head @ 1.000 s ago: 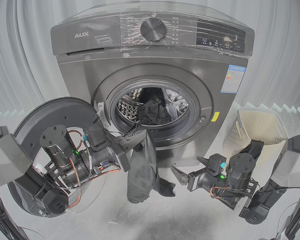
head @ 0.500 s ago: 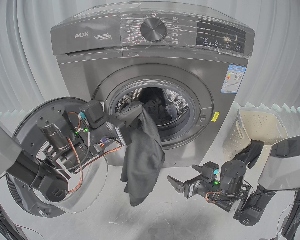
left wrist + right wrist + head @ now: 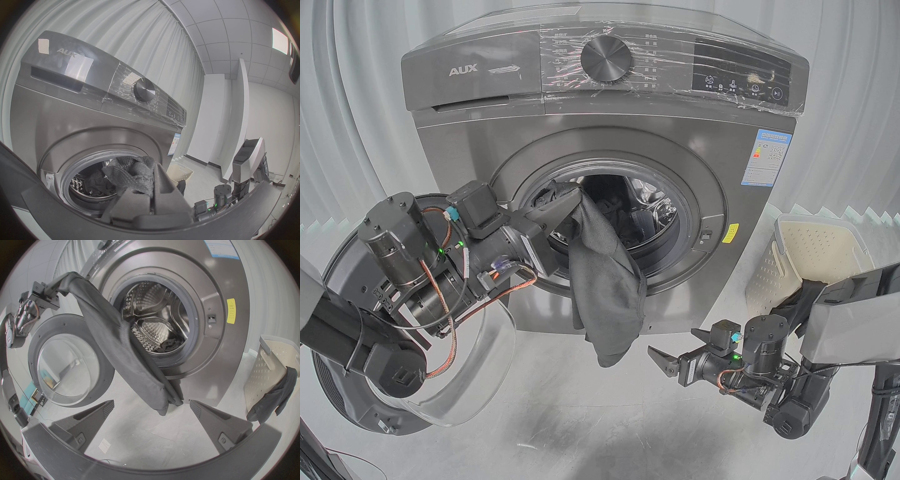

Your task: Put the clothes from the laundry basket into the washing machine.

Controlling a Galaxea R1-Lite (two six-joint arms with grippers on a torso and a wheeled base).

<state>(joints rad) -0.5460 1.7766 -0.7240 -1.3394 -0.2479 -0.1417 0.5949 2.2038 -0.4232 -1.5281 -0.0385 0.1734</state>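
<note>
Head view: dark garment [image 3: 606, 275] is pinched at its top end by your left gripper [image 3: 565, 203], fingers pressed onto a bunched wad of cloth at the upper-left rim of the drum opening [image 3: 650, 212]. The rest hangs at a slant, down & to the right, across the left part of the opening & past its lower rim. The tail dangles above the floor, not touching it. So the bulk lies below the fingers & outside the drum, which sits farther in & to the right. My read: you need the left arm to push inward w/ enough height for the tail to clear the lip, else it may drape outside. Fabric looks limp, matte, dark grey.

Other dark clothes [image 3: 170, 344] lie in the drum. Washing machine [image 3: 487, 144] door [image 3: 72, 365] stands open at left. Right gripper [image 3: 675, 349], fingers spread w/ nothing btw them, sits low nr the floor, right of the tail. Laundry basket [image 3: 825, 250] is at far right, w/ another dark piece [image 3: 800, 300] draped over its rim.
</note>
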